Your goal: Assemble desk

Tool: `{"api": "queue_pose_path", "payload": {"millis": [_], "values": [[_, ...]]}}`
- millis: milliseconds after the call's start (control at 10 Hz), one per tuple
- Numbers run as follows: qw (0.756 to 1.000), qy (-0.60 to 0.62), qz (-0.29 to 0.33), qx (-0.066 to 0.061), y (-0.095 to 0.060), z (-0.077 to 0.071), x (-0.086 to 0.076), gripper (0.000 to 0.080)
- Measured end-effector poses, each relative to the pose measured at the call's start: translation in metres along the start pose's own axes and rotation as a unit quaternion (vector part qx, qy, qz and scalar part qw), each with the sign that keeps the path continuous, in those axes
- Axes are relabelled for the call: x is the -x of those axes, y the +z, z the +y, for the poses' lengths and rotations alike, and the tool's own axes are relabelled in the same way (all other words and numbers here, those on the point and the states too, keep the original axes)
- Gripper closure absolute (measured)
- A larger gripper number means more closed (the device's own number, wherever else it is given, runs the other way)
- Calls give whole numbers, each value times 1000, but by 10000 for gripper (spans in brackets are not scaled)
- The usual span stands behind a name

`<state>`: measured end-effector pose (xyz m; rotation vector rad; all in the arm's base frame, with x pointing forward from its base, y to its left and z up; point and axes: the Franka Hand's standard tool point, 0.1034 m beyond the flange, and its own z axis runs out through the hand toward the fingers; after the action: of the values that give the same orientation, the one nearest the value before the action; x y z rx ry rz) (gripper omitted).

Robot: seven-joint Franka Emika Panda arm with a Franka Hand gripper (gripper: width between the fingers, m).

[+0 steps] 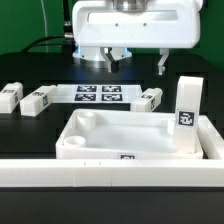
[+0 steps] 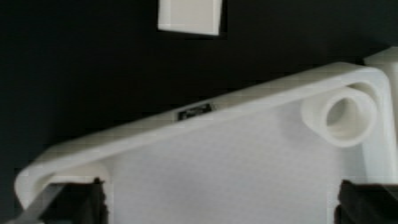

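The desk panel (image 1: 125,136) lies flat with its raised rim up, and a round socket (image 1: 88,119) shows in one corner. One white leg (image 1: 186,104) stands upright at the panel's corner on the exterior view's right. Three more legs lie on the black table: two (image 1: 10,97) (image 1: 38,99) at the left, one (image 1: 150,99) behind the panel. My gripper (image 1: 135,62) hangs above the panel's far side, open and holding nothing. In the wrist view the panel (image 2: 231,155) with a corner socket (image 2: 347,112) lies below my open gripper (image 2: 222,205); a leg (image 2: 191,15) lies beyond.
The marker board (image 1: 100,94) lies flat behind the panel, between the loose legs. A long white border rail (image 1: 100,172) runs along the front and turns up the exterior view's right side, close against the panel.
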<state>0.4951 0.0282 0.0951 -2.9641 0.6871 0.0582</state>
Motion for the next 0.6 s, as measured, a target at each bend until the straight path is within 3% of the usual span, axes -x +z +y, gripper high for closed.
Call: {"api": "queue_pose_path", "payload": {"millis": [100,300,400,500,600], "values": [[1000,7,-6,-5,2,0,1,151],[1000,5,-17,-3,0,-1,1,151],[999,3,-42,-1,3,2,7,151],[994,14,-106,1,7,7,13,151],[992,17,-125,4,12,8,10,151]]}}
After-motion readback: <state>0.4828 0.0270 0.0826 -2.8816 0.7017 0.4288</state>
